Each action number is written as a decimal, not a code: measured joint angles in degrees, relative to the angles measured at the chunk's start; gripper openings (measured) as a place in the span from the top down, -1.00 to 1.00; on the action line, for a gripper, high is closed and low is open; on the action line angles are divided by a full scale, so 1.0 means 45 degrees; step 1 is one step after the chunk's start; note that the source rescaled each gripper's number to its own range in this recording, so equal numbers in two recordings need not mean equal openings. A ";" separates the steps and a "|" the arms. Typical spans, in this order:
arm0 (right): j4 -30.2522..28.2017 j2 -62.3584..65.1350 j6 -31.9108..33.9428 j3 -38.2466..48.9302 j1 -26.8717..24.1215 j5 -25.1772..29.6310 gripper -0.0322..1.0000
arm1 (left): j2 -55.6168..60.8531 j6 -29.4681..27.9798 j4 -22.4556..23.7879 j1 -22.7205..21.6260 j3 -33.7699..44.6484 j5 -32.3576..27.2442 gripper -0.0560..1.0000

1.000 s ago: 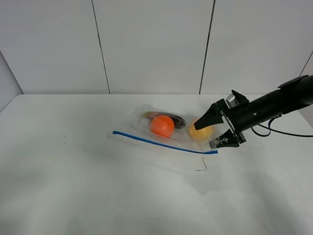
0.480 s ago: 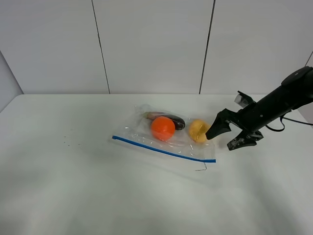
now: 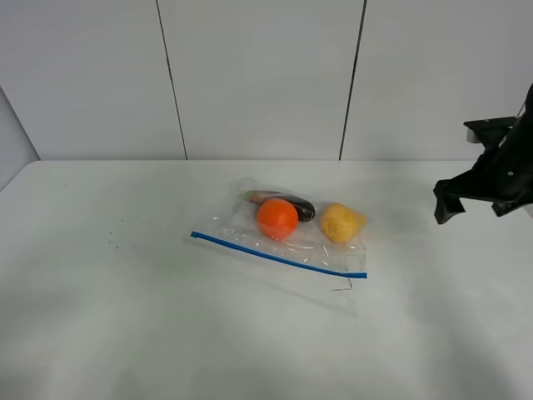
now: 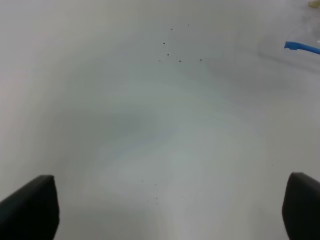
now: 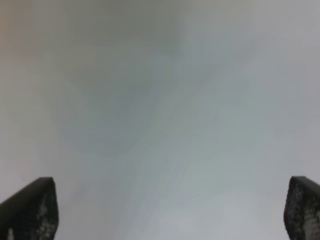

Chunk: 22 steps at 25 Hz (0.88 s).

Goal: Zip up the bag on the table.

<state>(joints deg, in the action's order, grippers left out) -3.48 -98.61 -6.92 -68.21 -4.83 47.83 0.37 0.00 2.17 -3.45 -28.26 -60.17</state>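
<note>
The bag [image 3: 287,227] lies flat near the middle of the table [image 3: 125,333], its blue zip strip [image 3: 279,255] running along the edge nearest me, with an orange ball [image 3: 277,218], a yellow lump [image 3: 341,222] and a dark item [image 3: 287,203] showing through the plastic. The right gripper [image 3: 475,198] hangs well to the right of the bag, jaws spread wide and holding nothing. The left gripper [image 4: 170,210] is out of the overhead view; its own camera shows both fingertips far apart over bare table, empty, with one end of the strip just in sight. From here the strip looks straight and flat, though I cannot tell whether it is pressed shut, so I would judge the zipping either done or needing a check. The next move is to draw the right gripper back to the right, away from the bag. The tabletop is plain white with a few dark specks [image 3: 112,242]; pale wall panels [image 3: 250,75] stand behind it.
</note>
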 joint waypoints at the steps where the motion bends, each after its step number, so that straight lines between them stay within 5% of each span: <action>1: -0.0525 0.0241 0.0448 0.0000 0.0000 0.0014 -1.00 | 0.0000 0.0000 0.0000 0.0000 0.0000 0.0000 -1.00; 8: -0.0612 0.2389 0.0660 0.0025 0.0000 0.0033 -1.00 | 0.0000 0.0000 0.0000 0.0000 0.0000 0.0000 -1.00; 22: 0.2005 0.7945 -0.2825 0.0359 0.0000 0.0869 -1.00 | 0.0000 0.0000 0.0000 0.0000 0.0000 -0.0009 -1.00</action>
<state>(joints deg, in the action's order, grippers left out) 5.55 -62.86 -19.64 -66.59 -4.83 51.74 0.37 0.00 2.17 -3.45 -28.26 -60.21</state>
